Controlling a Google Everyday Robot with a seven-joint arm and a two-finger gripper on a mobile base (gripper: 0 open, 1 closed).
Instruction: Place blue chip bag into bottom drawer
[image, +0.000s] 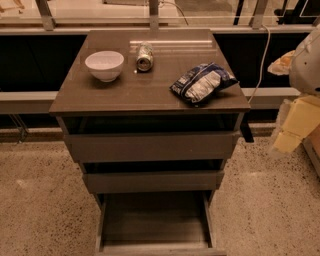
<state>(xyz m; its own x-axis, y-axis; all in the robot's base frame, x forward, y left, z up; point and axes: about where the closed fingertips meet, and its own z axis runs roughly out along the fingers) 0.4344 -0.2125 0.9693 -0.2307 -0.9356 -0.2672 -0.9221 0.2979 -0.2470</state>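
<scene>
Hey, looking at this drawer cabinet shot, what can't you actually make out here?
All in the camera view:
- gripper: a blurred pale shape at the right edge beside the cabinet, partly cut off by the frame.
- bottom drawer: its front is cut off by the lower edge.
- two upper drawers: insides hidden in shadow.
- can and blue chip bag: print too small to read.

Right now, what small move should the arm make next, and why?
Probably bring the gripper, at the right edge beside the cabinet, across to hover over the blue chip bag. The bag lies ungrasped on the cabinet top near its right front corner, and the bottom drawer already stands open.
</scene>
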